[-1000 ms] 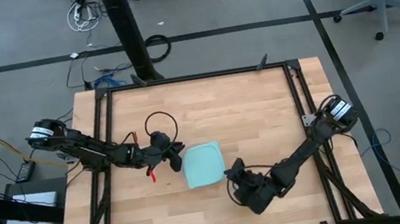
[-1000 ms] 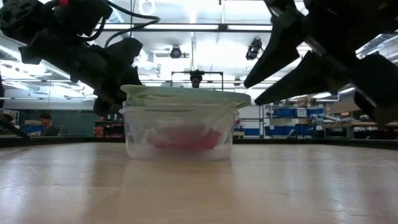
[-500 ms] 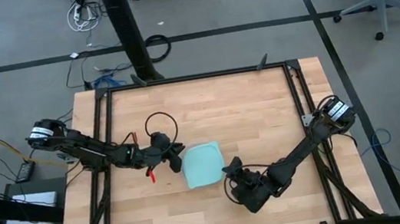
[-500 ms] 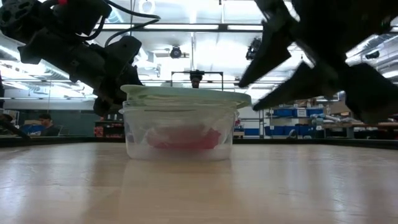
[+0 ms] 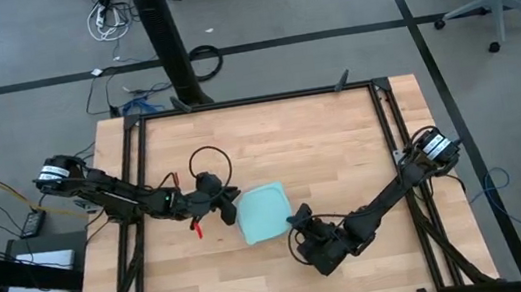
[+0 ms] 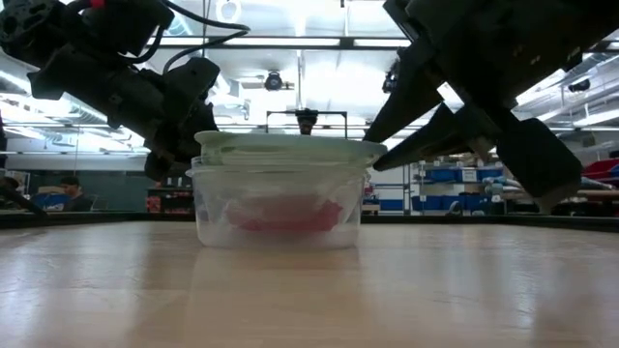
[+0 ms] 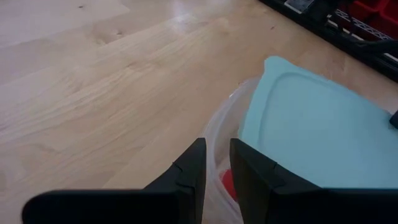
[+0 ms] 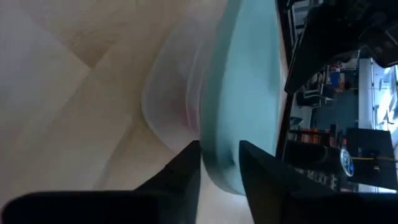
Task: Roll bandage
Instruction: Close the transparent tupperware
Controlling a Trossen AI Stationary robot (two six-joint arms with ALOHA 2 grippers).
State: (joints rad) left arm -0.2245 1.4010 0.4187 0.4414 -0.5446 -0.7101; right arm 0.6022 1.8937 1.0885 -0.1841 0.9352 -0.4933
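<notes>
A clear plastic container [image 5: 251,230] with a light-blue lid [image 5: 265,212] stands mid-table. The red bandage [image 6: 285,215] lies inside it on the bottom, seen through the wall, and a bit of that red [image 7: 227,180] also shows in the left wrist view. My left gripper [image 5: 231,206] is shut on the container's left side. My right gripper [image 5: 296,224] is shut on the lid at the container's right near side. My left gripper pinches the container's rim [image 7: 217,140] on its left side. One finger [image 7: 196,168] is outside the clear wall and the other [image 7: 249,174] lies over the lid's edge. The fingers come slanting down from the table's left. The container stands on the table. My right gripper has the lid's edge [image 8: 217,155] between its two fingers at the right near corner. One finger [image 6: 411,92] is above the lid and one [image 6: 426,145] is under its rim. The fingers come slanting down from the table's right. The lid lies on the container.
A black cable loop [image 5: 208,159] arches up from the left gripper. Black frame rails [image 5: 397,148] run along the table's sides and far edge. Bare wood lies toward the far and near edges. A person [image 6: 70,188] is in the room beyond.
My right gripper has gone a little toward the container, its fingers shutting on the lid's right edge. My left gripper and the container have kept still.
</notes>
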